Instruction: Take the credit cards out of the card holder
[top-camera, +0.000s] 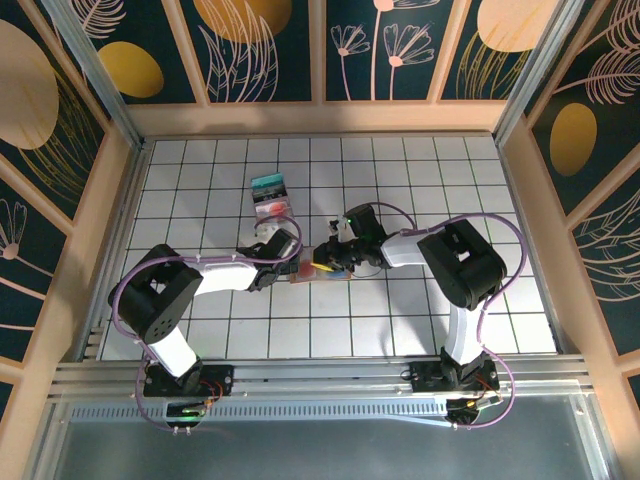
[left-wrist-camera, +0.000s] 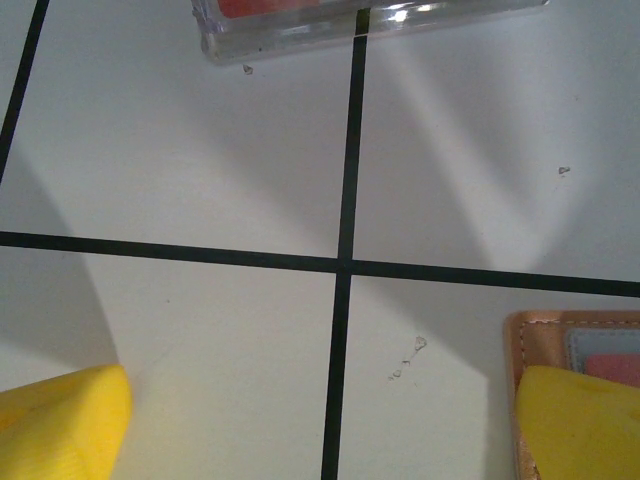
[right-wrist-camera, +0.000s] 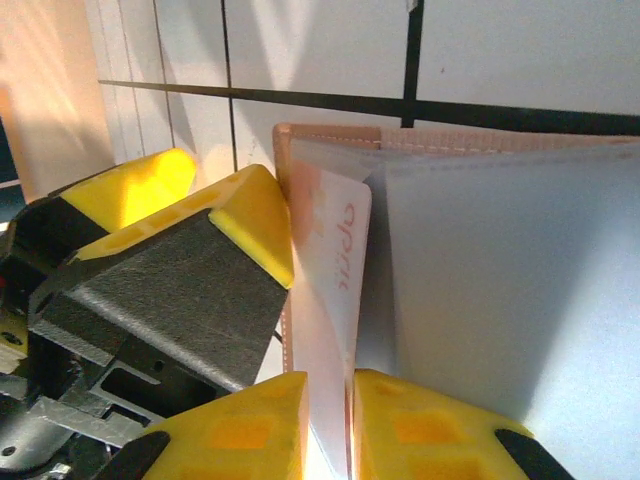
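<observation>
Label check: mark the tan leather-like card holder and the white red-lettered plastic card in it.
tan leather-like card holder (right-wrist-camera: 480, 138), right wrist view, tan top edge.
white red-lettered plastic card (right-wrist-camera: 330, 320), right wrist view, printed face.

A fixed camera high above and behind the arm bases looks down on the whole white, black-gridded worktop (top-camera: 400, 330). The left wrist camera faces straight down, close over one grid crossing, catching a corner of the tan-pink leather-like folding card holder (left-wrist-camera: 515, 345). The right wrist camera, closer still, looks along its yellow-tipped right tool (right-wrist-camera: 330, 420) at that same holder.
</observation>
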